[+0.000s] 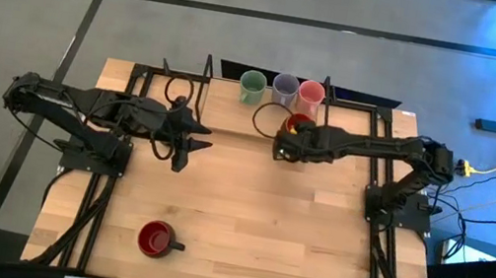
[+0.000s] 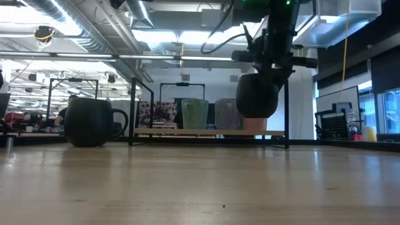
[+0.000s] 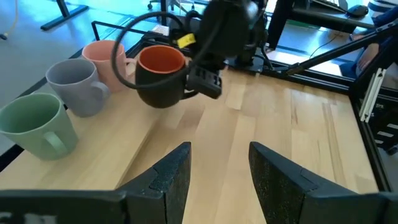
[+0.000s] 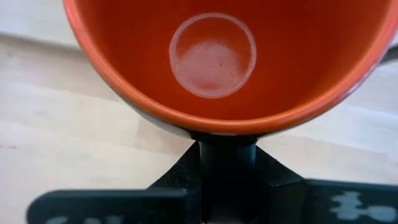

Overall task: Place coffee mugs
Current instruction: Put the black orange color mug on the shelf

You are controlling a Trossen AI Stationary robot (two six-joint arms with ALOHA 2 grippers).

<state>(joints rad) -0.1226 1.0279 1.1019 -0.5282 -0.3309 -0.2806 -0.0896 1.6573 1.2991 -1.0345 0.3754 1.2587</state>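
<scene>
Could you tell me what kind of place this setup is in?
Probably a robotics lab or workshop: exposed ceiling ducts, a wooden workbench on a concrete floor, and desks with equipment beyond it.

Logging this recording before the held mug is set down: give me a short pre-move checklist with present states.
1. Right gripper shut on the black mug, red inside, by its handle: ok.
2. Mug lifted off the table, as the low view shows: ok.
3. Pale green mug, lavender mug and pink mug upright in a row at the far edge: ok.
4. Room in the row beside the pink mug: cannot tell.
5. Left gripper open, apart from the held mug: ok.
6. Other black mug, red inside, waits at the near edge: ok.
</scene>
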